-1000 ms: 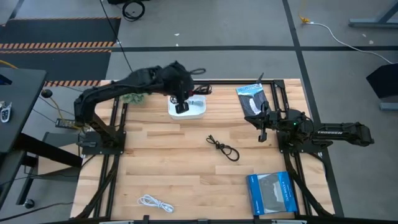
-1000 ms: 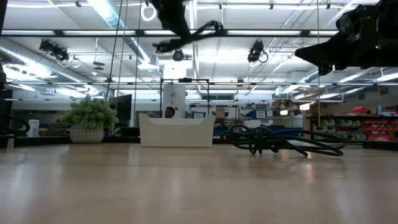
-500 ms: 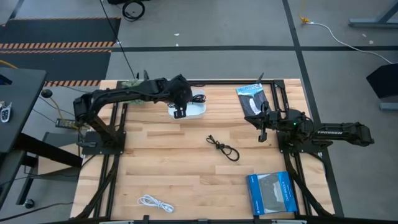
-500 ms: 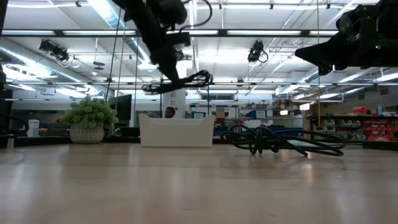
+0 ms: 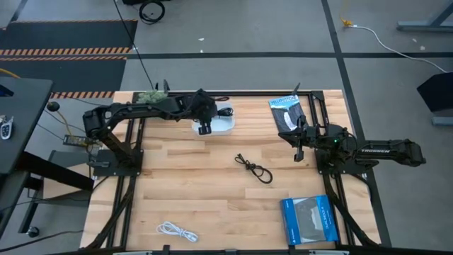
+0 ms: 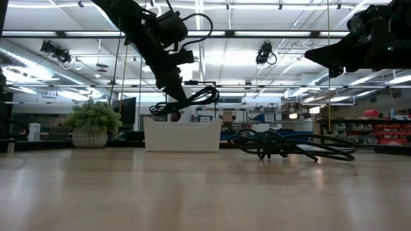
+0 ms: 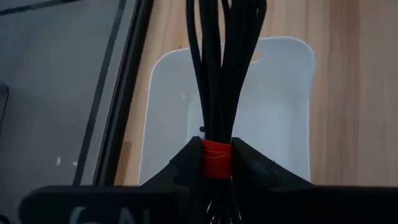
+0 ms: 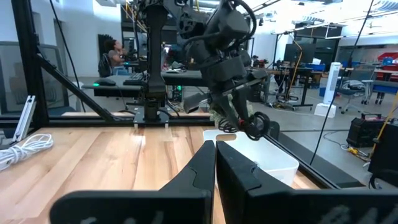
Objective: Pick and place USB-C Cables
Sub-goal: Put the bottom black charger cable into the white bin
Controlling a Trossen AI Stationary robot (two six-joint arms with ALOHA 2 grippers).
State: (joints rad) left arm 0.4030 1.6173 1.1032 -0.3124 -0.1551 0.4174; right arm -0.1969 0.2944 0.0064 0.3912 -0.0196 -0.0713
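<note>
My left gripper (image 5: 204, 125) is shut on a black cable bundle (image 7: 222, 74) with a red tie and hovers over the white tray (image 5: 222, 124) at the table's far side. In the low view the bundle (image 6: 196, 99) sits just above the tray's rim (image 6: 183, 122). My right gripper (image 5: 298, 153) waits shut above the table's right side, touching nothing. A second black cable (image 5: 253, 168) lies loose at mid-table. A white cable (image 5: 177, 231) lies near the near edge. No pale blue-grey cable shows. My left gripper pinches the black bundle at its red tie (image 7: 216, 158) between the two fingers (image 7: 186, 165). The fingers slant down from above. The bundle's strands run forward past the fingertips over the tray (image 7: 277, 106). It is lifted clear, touching neither tray nor table.
A blue packet (image 5: 308, 220) lies at the near right corner, and another packet (image 5: 287, 111) at the far right. A potted plant (image 5: 151, 95) stands at the far left, beside the left arm. Bare wood spreads between the tray and the white cable.
My left gripper has come down from high above the tray to just over its rim, the arm stretching out lower. It has stayed shut on the red-tied bundle, which has come down with it. The right arm has kept still.
</note>
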